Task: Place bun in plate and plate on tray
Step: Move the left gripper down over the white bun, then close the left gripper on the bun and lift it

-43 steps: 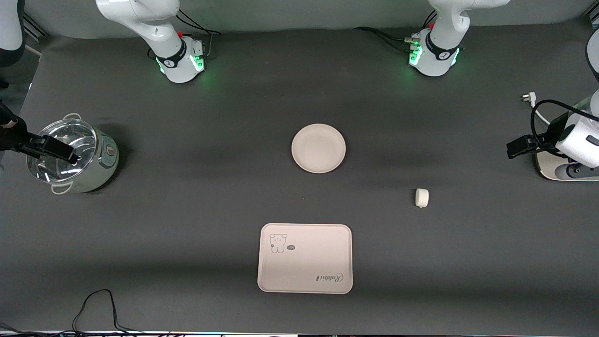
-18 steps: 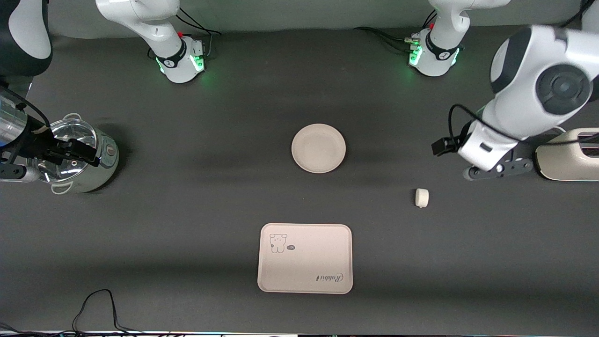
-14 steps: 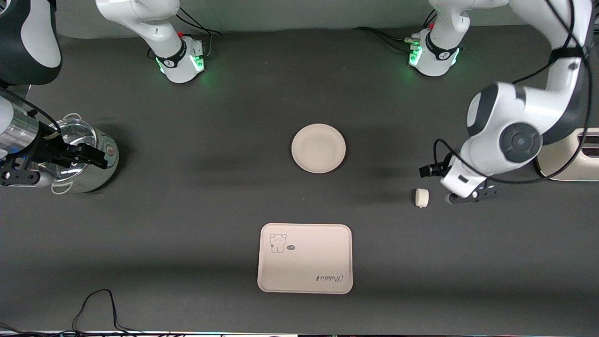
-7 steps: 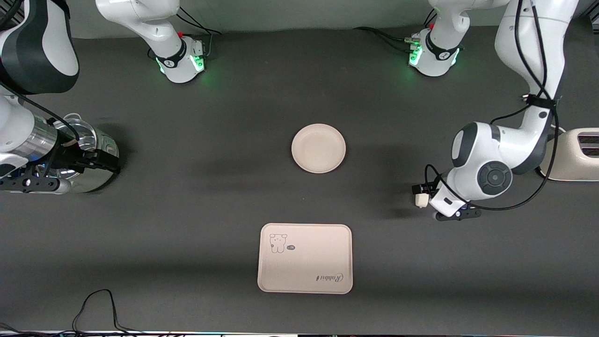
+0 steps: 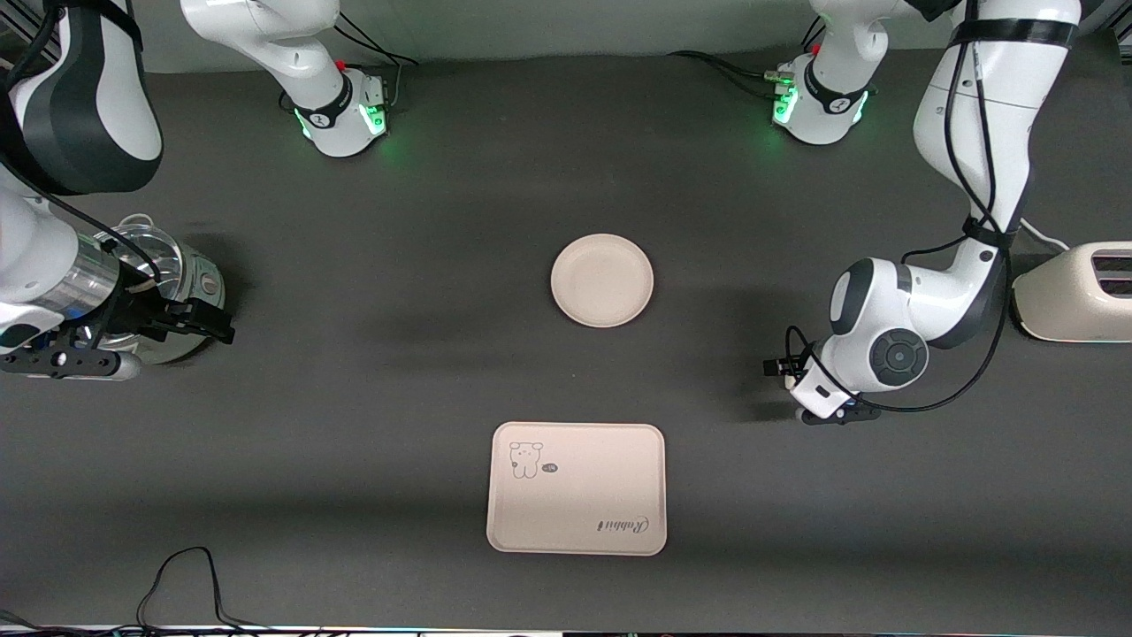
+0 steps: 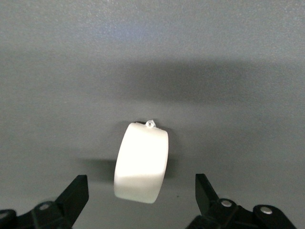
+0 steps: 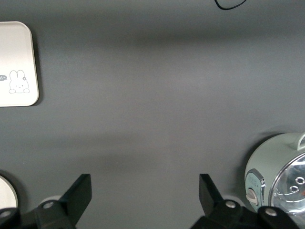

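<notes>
The bun [image 6: 141,162] is a small white stubby lump lying on the dark table. In the front view it is hidden under my left hand. My left gripper [image 5: 809,400] is open low over the bun, and in the left wrist view [image 6: 141,192] its fingers stand apart on either side of it without touching. The round cream plate [image 5: 602,280] lies empty at mid-table. The cream tray [image 5: 576,488], with its rabbit drawing, lies nearer the front camera than the plate. My right gripper [image 5: 71,364] is open and empty beside the pot, as the right wrist view [image 7: 143,196] shows.
A glass-lidded pot [image 5: 190,285] stands at the right arm's end of the table. A cream toaster [image 5: 1074,292] stands at the left arm's end. A black cable [image 5: 186,575] loops near the front edge. The right wrist view also shows the tray [image 7: 16,62] and the pot [image 7: 281,176].
My left arm has swung in from the toaster end and come down over the bun, fingers open around it. My right gripper has shifted slightly beside the pot. Bun, plate and tray have not moved.
</notes>
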`<action>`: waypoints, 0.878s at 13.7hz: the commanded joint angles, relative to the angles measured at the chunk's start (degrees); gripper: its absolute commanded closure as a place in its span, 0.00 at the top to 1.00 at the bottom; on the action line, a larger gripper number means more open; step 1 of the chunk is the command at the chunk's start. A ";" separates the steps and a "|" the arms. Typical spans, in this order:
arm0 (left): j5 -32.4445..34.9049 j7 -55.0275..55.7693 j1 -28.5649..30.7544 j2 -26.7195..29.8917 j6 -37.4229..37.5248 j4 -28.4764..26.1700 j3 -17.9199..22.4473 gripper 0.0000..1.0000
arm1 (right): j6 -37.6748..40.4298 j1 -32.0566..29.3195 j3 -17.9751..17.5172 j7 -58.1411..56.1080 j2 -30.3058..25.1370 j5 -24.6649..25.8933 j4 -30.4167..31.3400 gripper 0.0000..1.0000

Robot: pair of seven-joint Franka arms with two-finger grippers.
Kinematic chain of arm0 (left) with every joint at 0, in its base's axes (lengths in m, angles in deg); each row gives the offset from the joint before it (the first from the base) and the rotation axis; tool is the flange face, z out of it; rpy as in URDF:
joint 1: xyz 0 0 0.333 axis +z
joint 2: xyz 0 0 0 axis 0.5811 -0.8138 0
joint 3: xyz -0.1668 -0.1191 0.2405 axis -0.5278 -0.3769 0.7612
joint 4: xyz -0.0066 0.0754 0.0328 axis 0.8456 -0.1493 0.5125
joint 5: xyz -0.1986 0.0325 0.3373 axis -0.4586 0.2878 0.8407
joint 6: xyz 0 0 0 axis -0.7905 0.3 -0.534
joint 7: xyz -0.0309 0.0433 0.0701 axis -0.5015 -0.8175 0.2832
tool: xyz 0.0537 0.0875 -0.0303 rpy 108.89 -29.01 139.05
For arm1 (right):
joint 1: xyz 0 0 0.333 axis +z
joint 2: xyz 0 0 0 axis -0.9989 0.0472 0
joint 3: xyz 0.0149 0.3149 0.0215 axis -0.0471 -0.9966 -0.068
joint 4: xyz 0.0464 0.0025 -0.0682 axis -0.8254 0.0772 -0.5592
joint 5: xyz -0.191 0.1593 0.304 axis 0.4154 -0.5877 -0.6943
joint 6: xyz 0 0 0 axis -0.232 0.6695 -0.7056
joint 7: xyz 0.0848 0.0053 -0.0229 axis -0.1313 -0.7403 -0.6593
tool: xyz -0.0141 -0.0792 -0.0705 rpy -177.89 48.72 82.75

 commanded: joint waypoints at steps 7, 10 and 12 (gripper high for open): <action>0.59 -0.52 -0.40 0.12 -2.91 -1.26 -0.06 0.07 | -1.70 0.43 -0.55 1.99 1.79 -0.69 -2.19 1.00; 0.59 -0.52 -0.40 0.56 -2.48 -1.26 -0.06 0.08 | -1.79 0.43 -0.64 1.99 1.79 -1.39 -2.45 1.00; 0.59 -0.44 -0.40 2.40 -0.55 -1.26 -0.06 0.08 | -1.79 0.43 -0.55 1.99 1.79 -1.39 -2.46 1.00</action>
